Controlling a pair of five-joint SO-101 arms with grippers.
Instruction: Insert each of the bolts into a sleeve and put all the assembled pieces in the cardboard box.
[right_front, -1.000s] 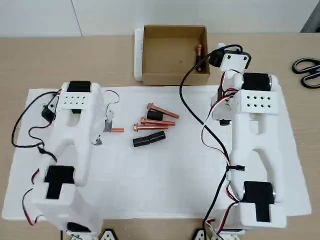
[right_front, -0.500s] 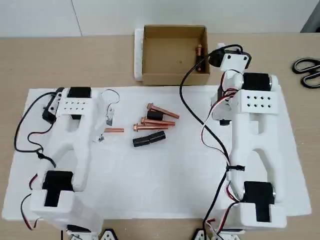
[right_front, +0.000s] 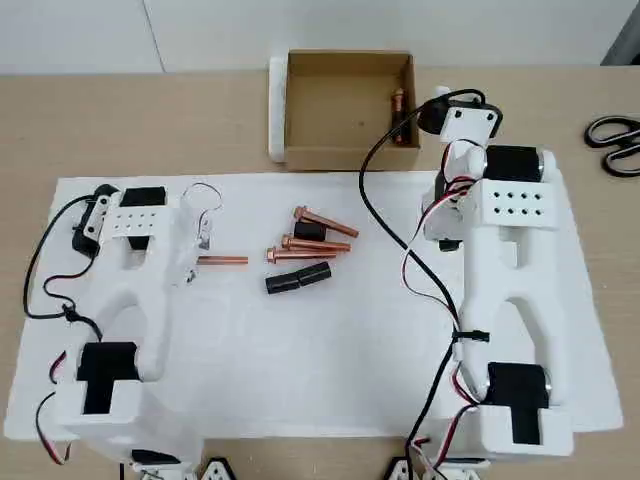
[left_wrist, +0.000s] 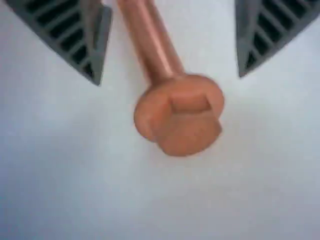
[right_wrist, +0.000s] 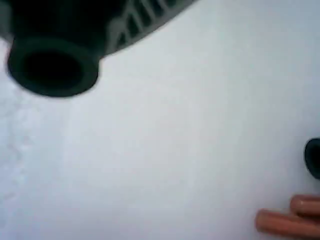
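The left gripper (left_wrist: 170, 72), jaws wide astride a copper-coloured metal bolt (left_wrist: 177, 112), should centre on its shaft before closing, while the right gripper (right_front: 447, 228) grips a black tubular sleeve (right_wrist: 52, 67).

I see scissors (right_front: 615, 143) at the tabletop's (right_front: 100, 120) far right edge, well apart from the white mat (right_front: 330, 350).

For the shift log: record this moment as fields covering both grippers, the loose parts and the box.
left gripper: open, straddling a bolt that lies on the white mat
right gripper: shut on a black sleeve
loose parts: three bolts and loose sleeves mid-mat
cardboard box: holds a boxed bolt by its right wall
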